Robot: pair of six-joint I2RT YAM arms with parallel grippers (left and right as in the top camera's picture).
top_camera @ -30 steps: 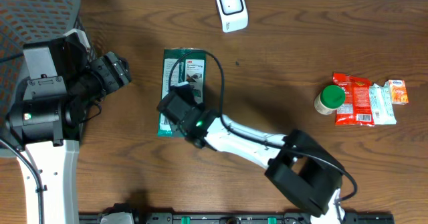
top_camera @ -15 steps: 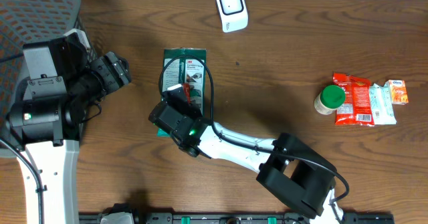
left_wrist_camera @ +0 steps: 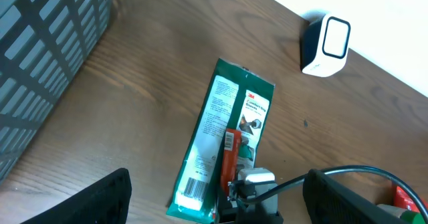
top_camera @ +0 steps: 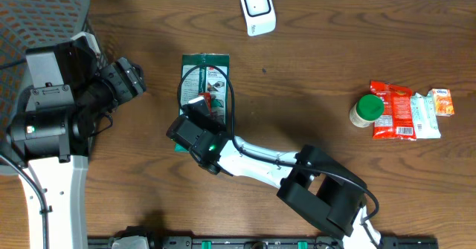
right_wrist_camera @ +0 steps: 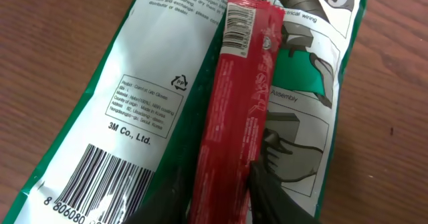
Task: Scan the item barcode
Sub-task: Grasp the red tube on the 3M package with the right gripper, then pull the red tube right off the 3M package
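Red crinkly stick packet (right_wrist_camera: 237, 90) lies on glossy green pouch (right_wrist_camera: 144, 110).

Wooden table (top_camera: 312, 56) bears scanner (top_camera: 257, 9), green packet (top_camera: 195, 93), jar (top_camera: 367, 110), snacks (top_camera: 394, 114).

1. The barcode (right_wrist_camera: 100, 184) on the green packet (right_wrist_camera: 120, 117) runs off the right wrist view's bottom edge.
2. The red stick (right_wrist_camera: 237, 103) disappears low down between the right gripper (right_wrist_camera: 221, 207) fingers (pinching or only flanking, I can't tell).
3. Overhead, that gripper hides the packet's near end.
4. The left gripper (left_wrist_camera: 217, 184) shows only its fingertips (left_wrist_camera: 100, 197) in its own wrist view; the rest is cropped.
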